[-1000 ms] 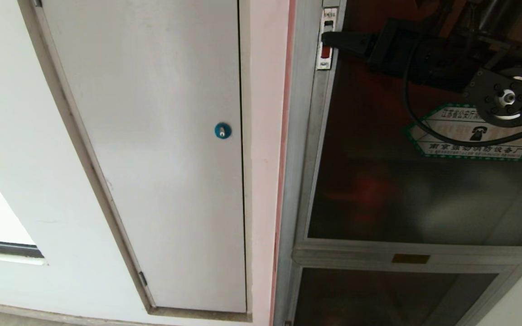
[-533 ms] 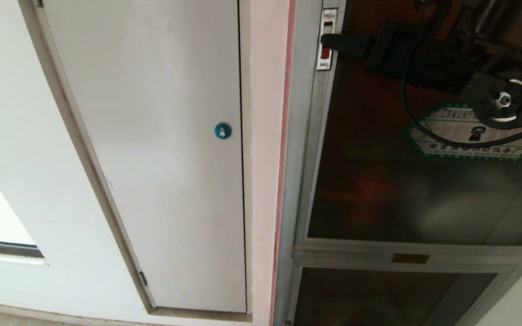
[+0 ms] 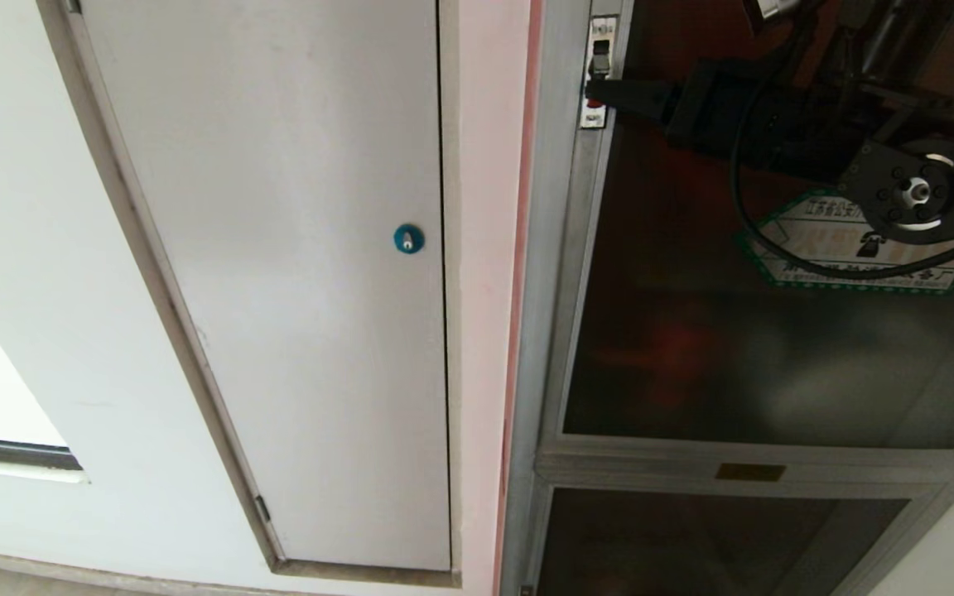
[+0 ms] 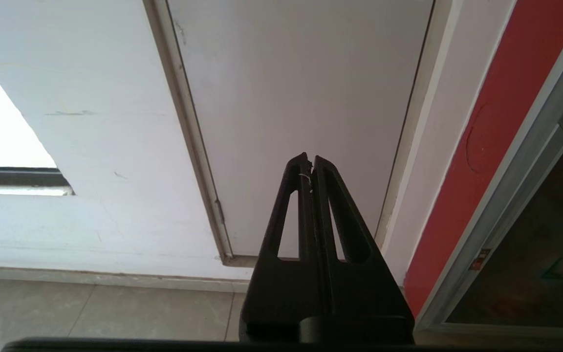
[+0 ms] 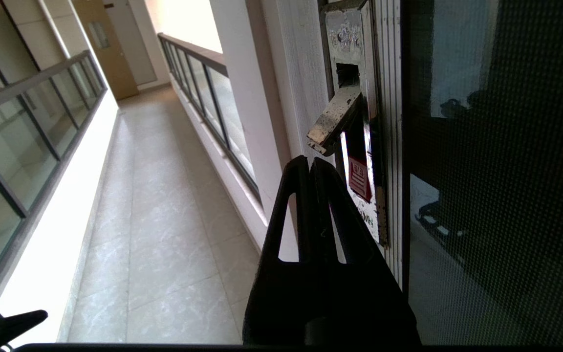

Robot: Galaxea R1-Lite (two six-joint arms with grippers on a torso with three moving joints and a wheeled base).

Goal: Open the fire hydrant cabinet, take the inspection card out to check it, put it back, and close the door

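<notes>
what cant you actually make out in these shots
- Inspection card: in no view; the dark tinted door shows only vague red blurs behind the glass.
- Telephone sticker print: head view, partly covered by the right arm and cable, too small to read.
- Latch red insert text: right wrist view, too small, right gripper overlaps it.

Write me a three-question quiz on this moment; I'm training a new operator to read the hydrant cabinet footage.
1. True or false: the door stands wide open.
2. Which gripper is at the latch? A left, B right, C neither.
3. Fill in: the latch's metal lever is tilted ____ from its plate.

Key
1. False. The glass door sits closed in the frame of the fire hydrant cabinet.
2. B. The right gripper, fingers shut, has its tips just below the lever; the left gripper, also shut, points at the white panel beside the cabinet.
3. Out.
</notes>
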